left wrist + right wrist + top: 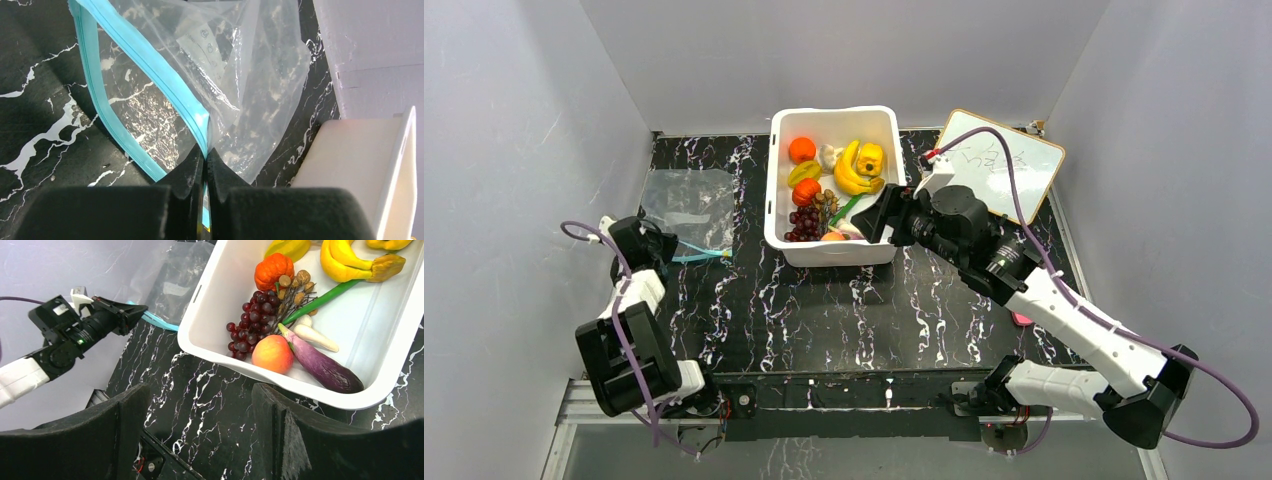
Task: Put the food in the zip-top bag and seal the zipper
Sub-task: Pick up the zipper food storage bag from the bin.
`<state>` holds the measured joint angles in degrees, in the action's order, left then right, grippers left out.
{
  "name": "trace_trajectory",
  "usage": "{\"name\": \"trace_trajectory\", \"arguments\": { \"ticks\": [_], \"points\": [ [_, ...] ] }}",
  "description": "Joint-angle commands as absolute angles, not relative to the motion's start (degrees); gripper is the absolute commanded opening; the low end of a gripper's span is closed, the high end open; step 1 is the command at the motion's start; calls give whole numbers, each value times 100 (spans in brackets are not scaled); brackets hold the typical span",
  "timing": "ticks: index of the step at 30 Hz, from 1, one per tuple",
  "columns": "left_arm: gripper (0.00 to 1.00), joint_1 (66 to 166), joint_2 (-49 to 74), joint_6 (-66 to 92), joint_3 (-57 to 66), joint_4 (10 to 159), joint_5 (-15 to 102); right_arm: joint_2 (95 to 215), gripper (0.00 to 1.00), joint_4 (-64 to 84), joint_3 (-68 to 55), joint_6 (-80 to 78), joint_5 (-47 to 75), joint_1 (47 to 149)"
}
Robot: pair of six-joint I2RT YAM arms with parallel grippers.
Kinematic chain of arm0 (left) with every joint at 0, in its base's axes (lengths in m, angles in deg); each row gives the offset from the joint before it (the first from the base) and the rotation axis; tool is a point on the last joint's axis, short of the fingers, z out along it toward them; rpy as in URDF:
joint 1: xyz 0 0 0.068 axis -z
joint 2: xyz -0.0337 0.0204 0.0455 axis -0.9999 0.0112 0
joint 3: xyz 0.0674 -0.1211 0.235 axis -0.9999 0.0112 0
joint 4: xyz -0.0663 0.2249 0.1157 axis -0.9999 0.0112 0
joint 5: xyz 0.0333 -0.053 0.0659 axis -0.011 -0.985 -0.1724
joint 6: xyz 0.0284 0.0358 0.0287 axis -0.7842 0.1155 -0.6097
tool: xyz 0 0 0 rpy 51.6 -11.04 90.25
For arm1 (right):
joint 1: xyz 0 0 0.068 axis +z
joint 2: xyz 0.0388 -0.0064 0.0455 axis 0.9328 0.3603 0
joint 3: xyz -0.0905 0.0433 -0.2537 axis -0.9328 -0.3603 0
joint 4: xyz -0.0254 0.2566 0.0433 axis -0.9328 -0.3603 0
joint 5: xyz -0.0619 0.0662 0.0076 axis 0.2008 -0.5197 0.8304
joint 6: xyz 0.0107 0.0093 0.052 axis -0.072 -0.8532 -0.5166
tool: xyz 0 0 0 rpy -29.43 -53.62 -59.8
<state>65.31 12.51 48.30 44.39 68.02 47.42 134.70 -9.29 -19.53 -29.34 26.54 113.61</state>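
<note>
Left gripper [205, 152] clamps the zipper [150, 70], evidently propping the zip-top bag [240, 75] open; right gripper [197, 390], parted, faces the food [250, 327].

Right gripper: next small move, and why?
Probably lower the open right gripper onto the peach at the tub's near edge and close. The bag looks empty, and the left gripper is shut on its blue strip.
</note>
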Motion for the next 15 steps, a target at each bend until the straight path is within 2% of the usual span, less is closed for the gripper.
{"name": "trace_trajectory", "arguments": {
  "ticks": [1,7,15],
  "points": [
    [0,6497,871,4873,3923,8008,4731,13607,72,-834,-1788,-3032,2667,11365],
    [0,6493,770,5044,3320,9632,5124,13988,70,-1090,-1402,-3032,2609,11384],
    [0,6508,729,4373,2266,11092,4409,14413,65,-1003,-1015,-3251,2756,11627]
  ]
}}
